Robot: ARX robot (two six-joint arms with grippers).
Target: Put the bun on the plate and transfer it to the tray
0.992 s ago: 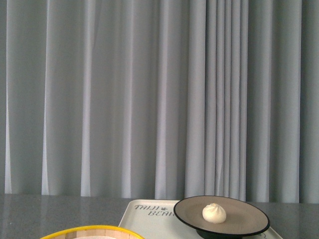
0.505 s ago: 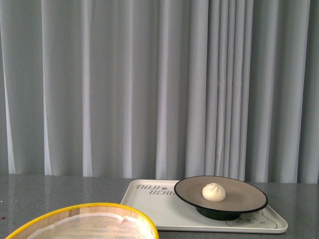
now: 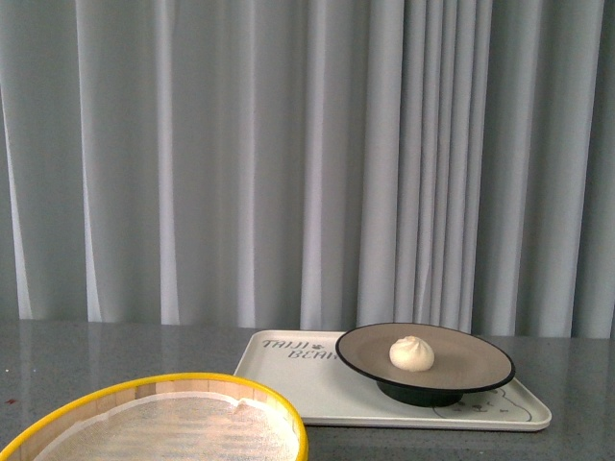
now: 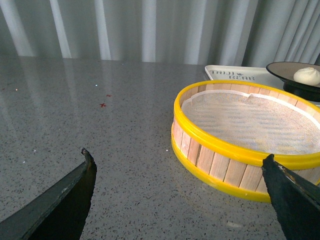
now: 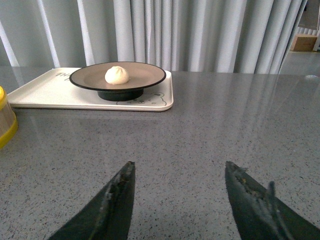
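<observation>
Since a second ago the front view has tilted down, showing more of the steamer basket (image 3: 163,423). The bun (image 3: 411,353) sits mid-plate (image 3: 480,370); the plate stands on the tray (image 3: 317,394) toward its right end. Left gripper (image 4: 180,195) and right gripper (image 5: 177,192) hang open, empty, well back. The task looks finished; best to hold clear.

Soft even daylight, sharp focus
</observation>
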